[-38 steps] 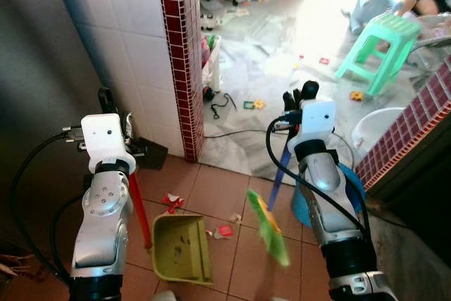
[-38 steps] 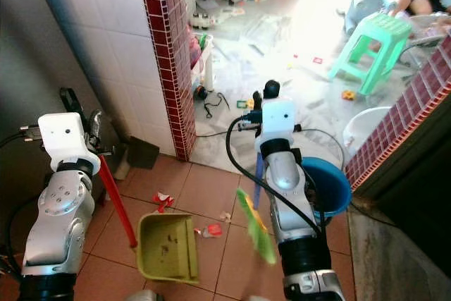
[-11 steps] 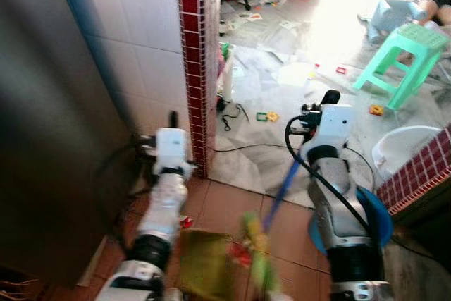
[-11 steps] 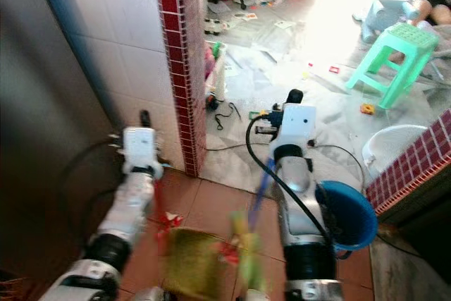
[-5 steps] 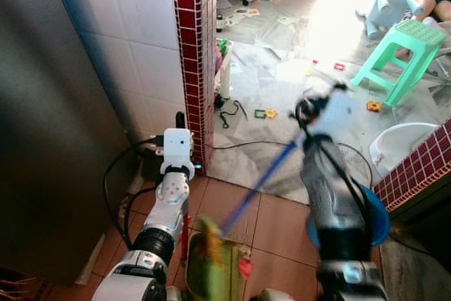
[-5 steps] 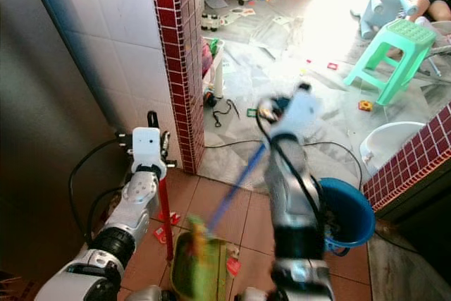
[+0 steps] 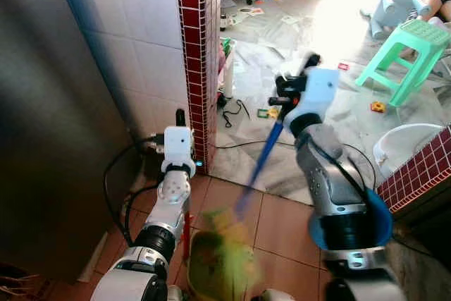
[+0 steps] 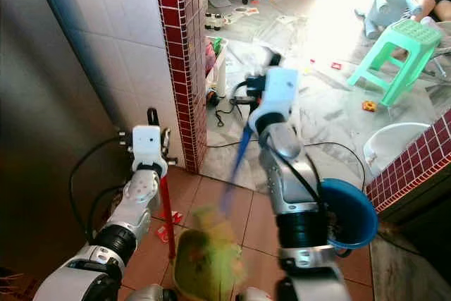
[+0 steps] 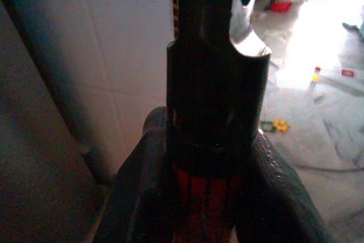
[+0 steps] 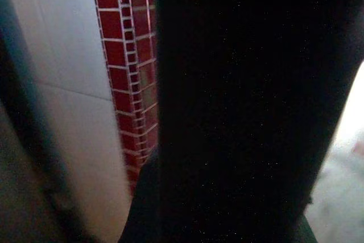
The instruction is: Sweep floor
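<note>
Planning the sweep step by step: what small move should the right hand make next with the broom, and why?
Probably draw the broom back for another stroke, because its blurred green head already sits over the dustpan that the left hand steadies, while red scraps lie beside it.

Wall (image 7: 127,40) – glossy tile; stool (image 7: 416,51) – smooth plastic.

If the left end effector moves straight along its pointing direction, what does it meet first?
Probably the white tiled wall beside the red mosaic-tiled pillar; the left end effector, gripping the red dustpan handle, points forward toward it. Depth is uncertain.
</note>
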Robot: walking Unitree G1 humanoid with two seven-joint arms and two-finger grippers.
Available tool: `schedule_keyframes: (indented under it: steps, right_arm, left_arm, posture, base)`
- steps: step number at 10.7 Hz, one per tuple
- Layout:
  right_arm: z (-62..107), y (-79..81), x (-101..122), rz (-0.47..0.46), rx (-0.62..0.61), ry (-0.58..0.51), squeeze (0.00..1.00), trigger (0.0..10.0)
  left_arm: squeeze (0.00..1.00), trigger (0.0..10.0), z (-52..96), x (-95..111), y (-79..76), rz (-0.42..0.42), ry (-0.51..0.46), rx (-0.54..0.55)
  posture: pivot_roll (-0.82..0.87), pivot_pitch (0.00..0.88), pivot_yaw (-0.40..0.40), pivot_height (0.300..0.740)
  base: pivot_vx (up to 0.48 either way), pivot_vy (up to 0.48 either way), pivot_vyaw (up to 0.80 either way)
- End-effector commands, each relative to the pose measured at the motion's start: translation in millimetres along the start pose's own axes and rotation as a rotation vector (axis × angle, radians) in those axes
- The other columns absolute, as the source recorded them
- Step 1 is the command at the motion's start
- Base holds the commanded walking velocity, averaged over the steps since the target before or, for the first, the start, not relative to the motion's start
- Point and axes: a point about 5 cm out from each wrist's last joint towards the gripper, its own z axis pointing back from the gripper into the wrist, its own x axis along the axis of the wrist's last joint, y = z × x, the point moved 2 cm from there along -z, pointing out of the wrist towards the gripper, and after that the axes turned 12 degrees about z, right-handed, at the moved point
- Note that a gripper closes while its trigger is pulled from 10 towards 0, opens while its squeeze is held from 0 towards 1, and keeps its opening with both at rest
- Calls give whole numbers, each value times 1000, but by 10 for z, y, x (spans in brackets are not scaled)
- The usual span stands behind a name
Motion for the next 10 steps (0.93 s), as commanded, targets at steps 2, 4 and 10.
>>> schedule_keyframes:
  steps: [2,4,10]
  right_arm:
    - [21,-136,319,123,-51,-180,0,10000]
    - [42,-250,198,174,-95,-154,0,10000]
    - [139,-136,-185,145,-95,-5,0,10000]
  left_arm:
    - [0,10000,-99,370,-97,6,-146,-29]
    - [0,10000,-84,457,-86,11,-179,-32]
    - [0,10000,19,0,152,-93,33,9]
  posture:
    - [-149,20,0,740]
    - [-139,20,-5,740]
    - [-133,38,7,740]
  base:
    - [0,0,0]
    - [0,0,0]
    - [0,0,0]
